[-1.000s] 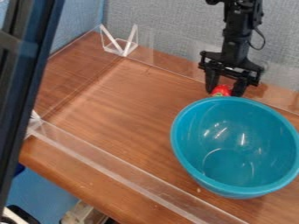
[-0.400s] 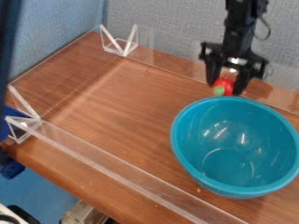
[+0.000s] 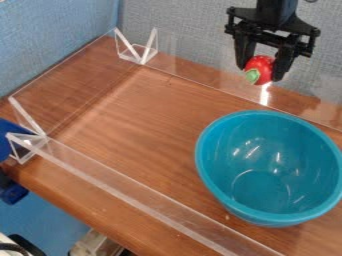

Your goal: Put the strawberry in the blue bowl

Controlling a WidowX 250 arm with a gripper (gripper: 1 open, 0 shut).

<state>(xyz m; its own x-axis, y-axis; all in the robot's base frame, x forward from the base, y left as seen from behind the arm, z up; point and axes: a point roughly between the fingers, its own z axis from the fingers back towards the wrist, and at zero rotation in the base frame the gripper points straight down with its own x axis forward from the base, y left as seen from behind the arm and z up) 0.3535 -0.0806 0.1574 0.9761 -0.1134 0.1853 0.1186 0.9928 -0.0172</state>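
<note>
Carrying was the step in hand, as I read it: your gripper (image 3: 262,68) hung at the far right, fingers pinching the strawberry (image 3: 258,67) clear of the table (image 3: 134,110). Next you needed to bring it nearer, over the blue bowl (image 3: 267,165), then release. Open air lay between; the clear wall (image 3: 94,172) ran below, behind the bowl.

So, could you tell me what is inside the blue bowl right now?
Nothing: the blue bowl shows only its shiny bare interior. The strawberry hangs in the gripper.

Red strawberry (image 3: 258,67), teal-blue bowl (image 3: 221,140), seemingly black claw (image 3: 267,66)
</note>
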